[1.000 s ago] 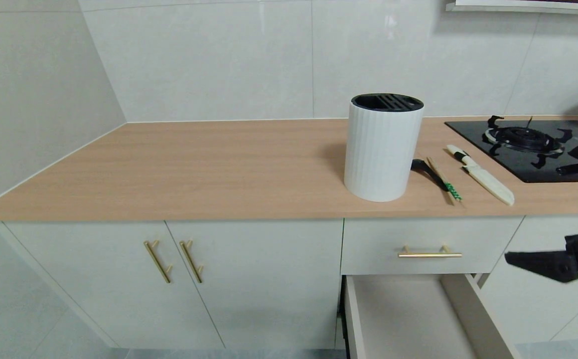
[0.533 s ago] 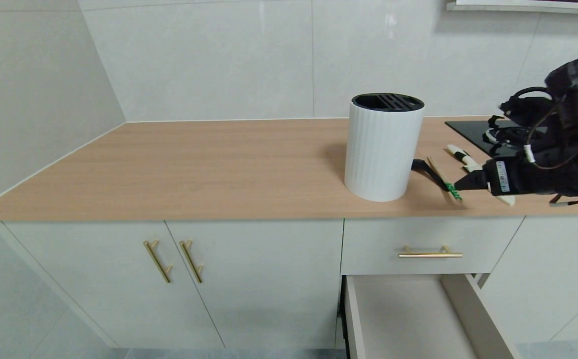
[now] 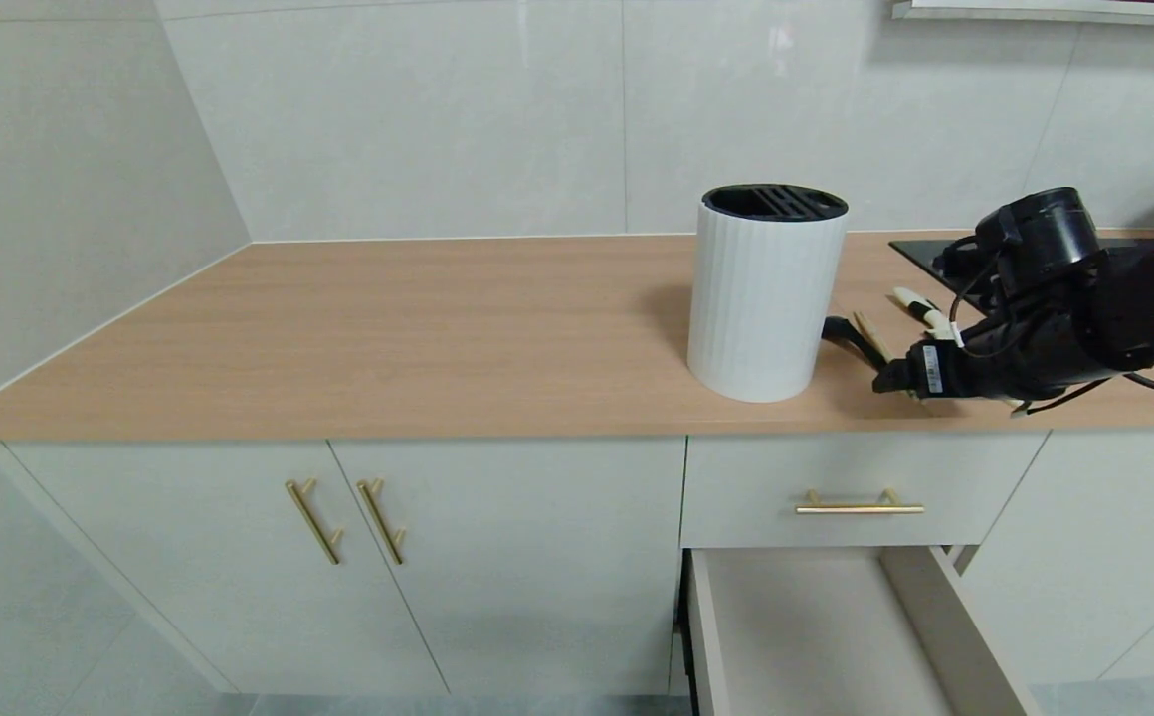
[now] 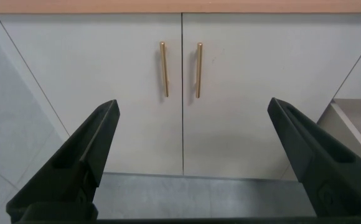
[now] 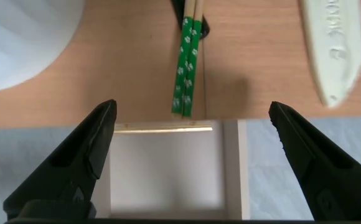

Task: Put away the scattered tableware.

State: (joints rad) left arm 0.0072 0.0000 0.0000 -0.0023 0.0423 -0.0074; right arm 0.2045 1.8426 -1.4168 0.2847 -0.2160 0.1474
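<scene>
Green-tipped chopsticks (image 5: pixel 186 74) lie beside the holder (image 3: pixel 762 308); right gripper (image 3: pixel 893 379) hovers over them, jaws spread, seemingly to pinch them.

Matt wood-grain countertop (image 3: pixel 438 338), ribbed white plastic holder (image 3: pixel 764 298), brass-look drawer handle (image 3: pixel 859 508), glossy wall tiles (image 3: pixel 418 119).

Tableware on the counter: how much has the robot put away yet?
Nothing looks stowed: the open drawer is bare. In hand: the right gripper hovers open over the green ends of the chopsticks, not gripping. Left: chopsticks, knife and black utensil all lie on the counter beside the white holder.
</scene>
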